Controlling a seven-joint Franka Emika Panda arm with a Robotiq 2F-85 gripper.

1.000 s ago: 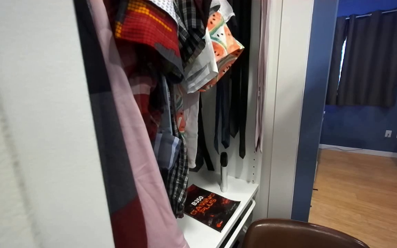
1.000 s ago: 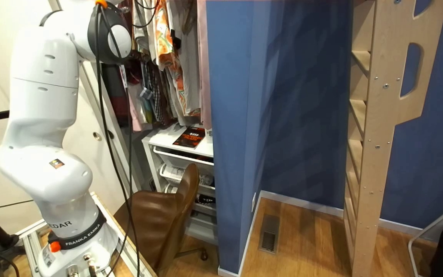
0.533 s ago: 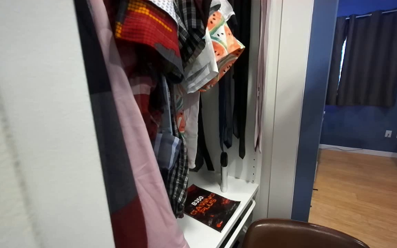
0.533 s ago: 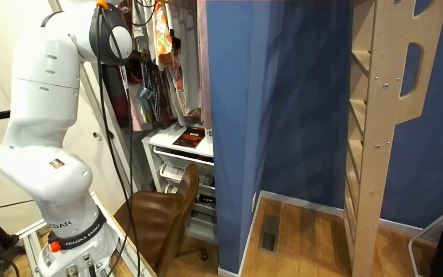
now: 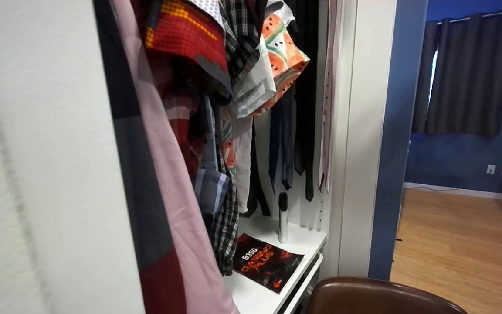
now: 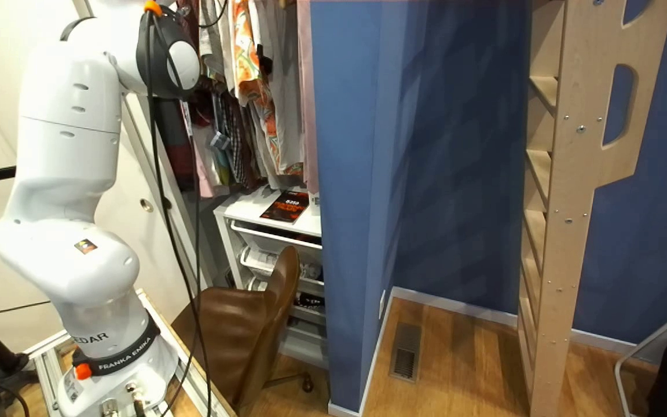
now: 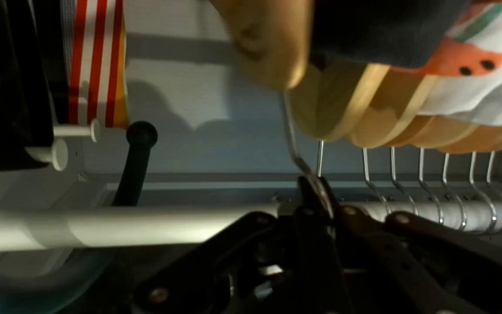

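Observation:
The wrist view appears upside down. My gripper (image 7: 314, 187) shows there with its black fingers closed together around the metal hook (image 7: 291, 135) of a hanger with a wooden body (image 7: 273, 48). The fingers are at the white closet rod (image 7: 146, 224); whether the hook touches the rod is hidden. Several wooden hangers (image 7: 377, 104) hang on the rod beside it, with a dark garment (image 7: 381, 30) and a watermelon-print garment (image 7: 490, 54). The watermelon print also shows in both exterior views (image 5: 279, 56) (image 6: 246, 52). The gripper is out of sight in both exterior views.
Striped cloth (image 7: 98, 65) and dark ties hang on white pegs (image 7: 59, 155) near a dark round-ended bar (image 7: 133, 163). A booklet (image 5: 268, 264) lies on the white shelf (image 5: 251, 296) below the clothes. A brown chair (image 6: 281, 289) stands before the drawers. A blue wall (image 6: 345, 174) flanks the closet.
The upper arm and elbow have shifted slightly to the right in an exterior view. The dark ties and pink straps in the closet have swung a little from side to side.

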